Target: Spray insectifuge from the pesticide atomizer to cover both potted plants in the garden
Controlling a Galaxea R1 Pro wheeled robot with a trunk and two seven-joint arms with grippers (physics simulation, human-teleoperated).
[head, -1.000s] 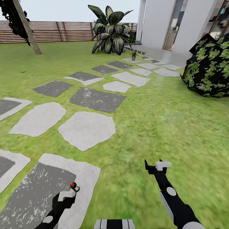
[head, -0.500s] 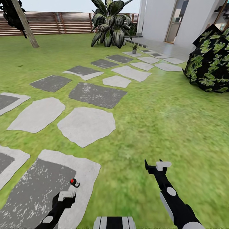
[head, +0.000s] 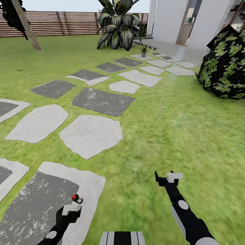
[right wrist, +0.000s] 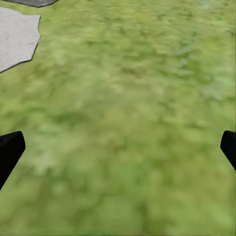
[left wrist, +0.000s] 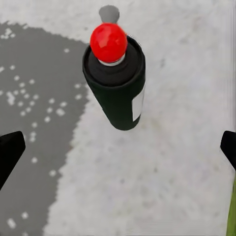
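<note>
The pesticide atomizer (left wrist: 115,81) is a small dark-green bottle with a whitish label strip and a round red top. It stands upright on a grey stepping stone (head: 41,204). In the head view the atomizer (head: 77,198) is just beyond my left gripper (head: 72,209). In the left wrist view the left gripper (left wrist: 118,147) is open, its black fingertips (left wrist: 11,150) wide apart and short of the bottle, touching nothing. My right gripper (head: 166,177) hangs open over bare grass, holding nothing. One low potted plant is in view, far back.
Irregular grey stepping stones (head: 92,134) run across the lawn toward a white building (head: 170,23). A tall dark broad-leaved plant (head: 117,25) and a small potted sprig (head: 144,51) stand far back. A dark leafy bush (head: 224,68) is at the right, a leaning trunk (head: 27,27) and a slatted fence (head: 61,23) behind.
The whole view has shifted a little as the robot moved; the stones slid slightly left and down. The atomizer now sits a bit further left, nearer the left gripper. Both grippers stay open.
</note>
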